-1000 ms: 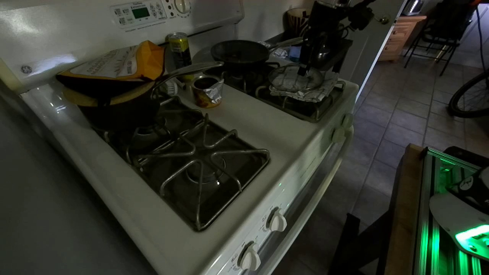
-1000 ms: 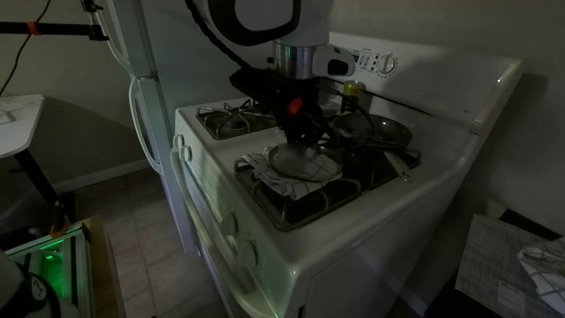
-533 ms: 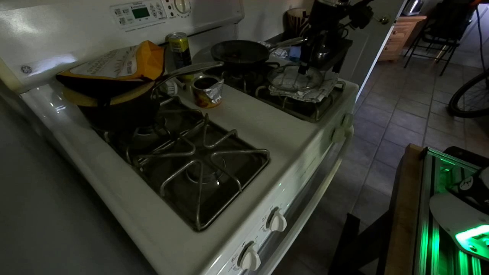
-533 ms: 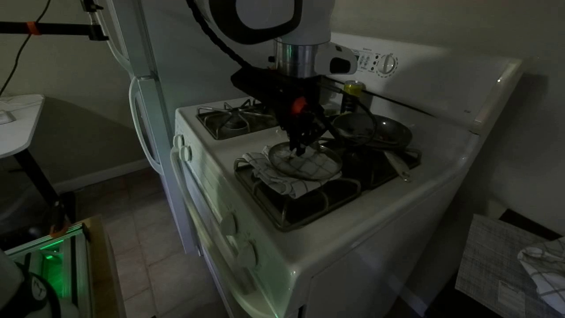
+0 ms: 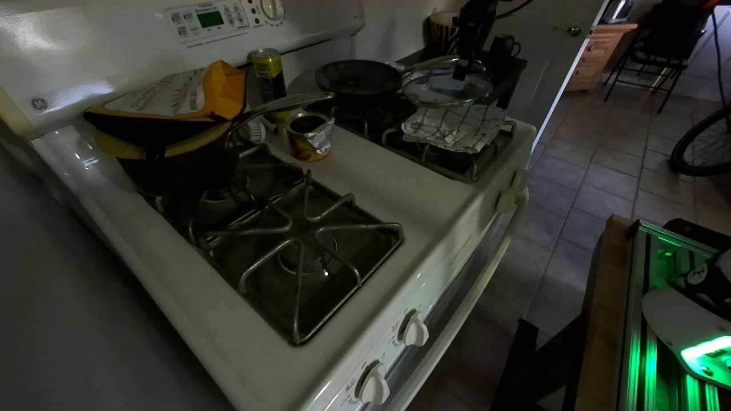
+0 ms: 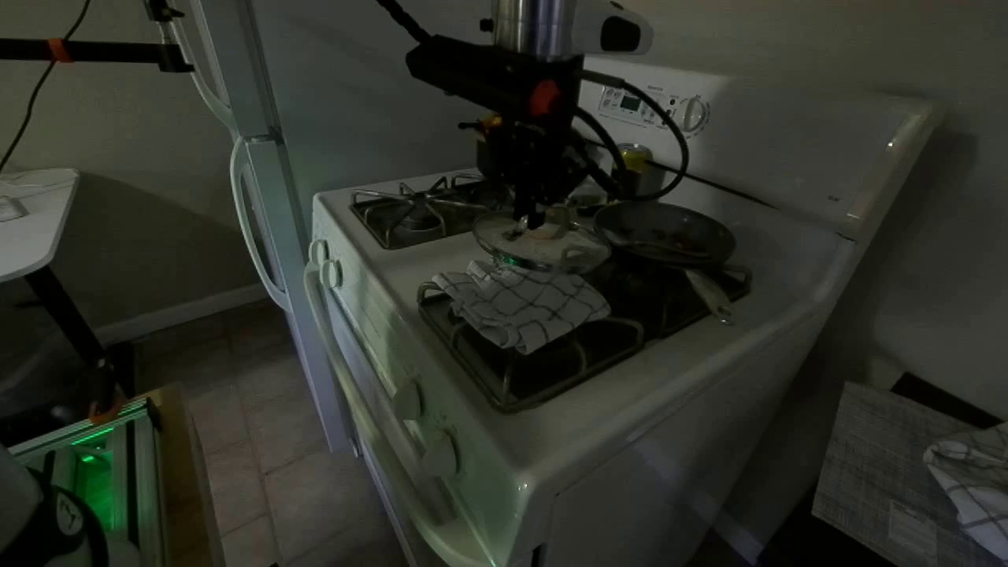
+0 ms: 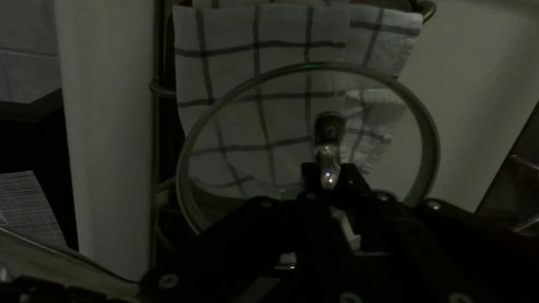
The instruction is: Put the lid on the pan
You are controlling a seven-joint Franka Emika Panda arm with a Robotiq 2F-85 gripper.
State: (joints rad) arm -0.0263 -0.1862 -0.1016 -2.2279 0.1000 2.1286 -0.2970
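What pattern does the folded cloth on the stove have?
Dark lines forming a grid on white; the cloth shows best in the wrist view.

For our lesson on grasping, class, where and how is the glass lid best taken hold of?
Probably by the narrow, shiny handle on top of the glass lid, from above, fingers on either side, as they are now. It stands up near the lid's middle, slim enough to pinch; the round rim spreads far wider.

Lid (image 7: 292, 143): clear glass w/ mtl rim (image 7: 433, 151); pan (image 5: 358, 81): matt; towel (image 6: 528, 307): cloth; stovetop (image 5: 388, 185): smooth, v. glossy.
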